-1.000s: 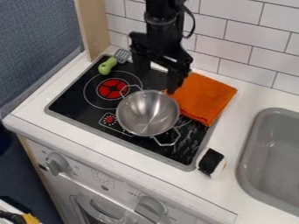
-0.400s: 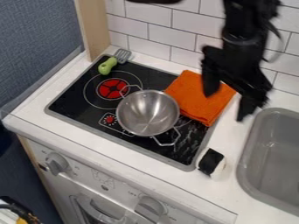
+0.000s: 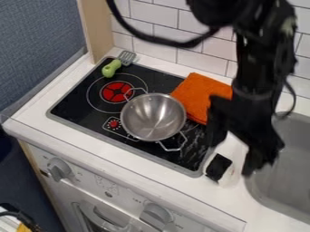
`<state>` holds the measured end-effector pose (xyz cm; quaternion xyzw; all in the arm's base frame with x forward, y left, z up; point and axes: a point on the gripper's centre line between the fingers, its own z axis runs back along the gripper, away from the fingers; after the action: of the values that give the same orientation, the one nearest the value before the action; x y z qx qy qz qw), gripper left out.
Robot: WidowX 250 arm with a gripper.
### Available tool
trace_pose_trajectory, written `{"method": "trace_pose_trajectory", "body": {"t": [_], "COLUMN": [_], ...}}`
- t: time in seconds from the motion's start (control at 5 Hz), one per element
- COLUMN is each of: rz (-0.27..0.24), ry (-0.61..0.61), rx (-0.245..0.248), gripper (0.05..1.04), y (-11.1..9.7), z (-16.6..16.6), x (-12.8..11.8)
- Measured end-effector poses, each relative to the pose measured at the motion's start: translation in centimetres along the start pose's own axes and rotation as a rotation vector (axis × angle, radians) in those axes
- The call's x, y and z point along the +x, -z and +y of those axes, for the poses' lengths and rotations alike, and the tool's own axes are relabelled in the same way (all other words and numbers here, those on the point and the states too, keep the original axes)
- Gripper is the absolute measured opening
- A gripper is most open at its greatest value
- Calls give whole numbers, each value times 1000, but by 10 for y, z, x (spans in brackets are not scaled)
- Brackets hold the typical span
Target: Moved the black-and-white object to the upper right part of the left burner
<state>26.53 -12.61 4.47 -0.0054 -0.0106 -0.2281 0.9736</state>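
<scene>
Open gripper above black-and-white object beside cooktop

The gripper (image 3: 230, 158) hangs over the worktop (image 3: 233, 199), spread wide, with a gap between its two fingers and nothing held. The black-and-white object (image 3: 219, 167) lies on the worktop directly below that gap and slightly to its left in the camera view, near the fingertips; whether they touch it cannot be told. Its dark part faces left, its white part right. It is just outside the near right corner of the cooktop (image 3: 72, 99), well apart from the left burner (image 3: 117, 92), which is far up and to the left of the gripper.

Left of the gripper, and a little farther back, a shiny metal pan (image 3: 153, 117) stands upright on the cooktop, one wire handle pointing back toward the left burner and the other toward the front edge. Behind the gripper to the left, an orange cloth (image 3: 196, 99) lies partly over the cooktop, partly hidden by the arm. Farthest off in that direction, at the cooktop's back left corner, is a spatula (image 3: 112, 68) with a green handle and grey head.

The grey sink (image 3: 281, 190) is right of the gripper, set into the worktop and partly covered by the arm. Below and left of the gripper, on the stove front, are two grey knobs (image 3: 59, 168). White tiles (image 3: 163, 18) line the wall behind.
</scene>
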Motion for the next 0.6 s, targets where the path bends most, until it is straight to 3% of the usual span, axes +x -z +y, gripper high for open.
{"method": "trace_pose_trajectory", "body": {"t": [0.2,0.6], "rz": [33,55], "ry": [-56,-90], "rx": [16,36], "gripper": [1001,966], "y": [21,37], "z": [-9,-18], "x": [-8,9]}}
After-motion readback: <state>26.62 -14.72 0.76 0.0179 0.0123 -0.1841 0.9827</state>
